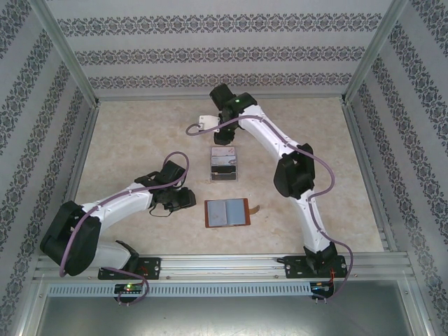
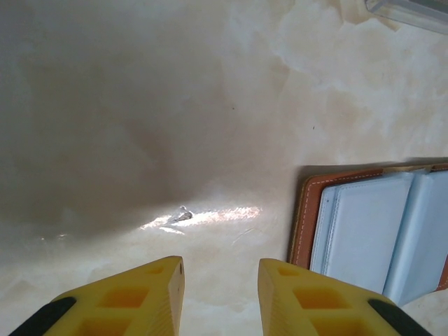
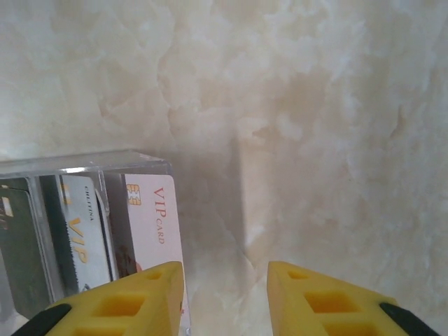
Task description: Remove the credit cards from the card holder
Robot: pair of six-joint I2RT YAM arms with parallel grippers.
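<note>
The card holder [image 1: 226, 213] lies open on the table, its brown leather rim framing bluish-grey pockets; its left half shows in the left wrist view [image 2: 364, 231]. The credit cards stand in a clear tray [image 1: 225, 164]: a white VIP card [image 3: 150, 217], a grey one with gold lettering [image 3: 80, 224] and a dark one [image 3: 17, 245]. My left gripper [image 1: 187, 199] [image 2: 221, 269] is open just left of the card holder, over bare table. My right gripper [image 1: 222, 136] [image 3: 224, 273] is open beside the tray's far end, with nothing between its fingers.
The clear tray [image 3: 84, 164] sits mid-table, just beyond the card holder, and its corner shows in the left wrist view [image 2: 413, 10]. Patterned walls with metal rails [image 1: 77, 140] enclose the marbled tabletop on three sides. Bare surface lies on both sides of the two items.
</note>
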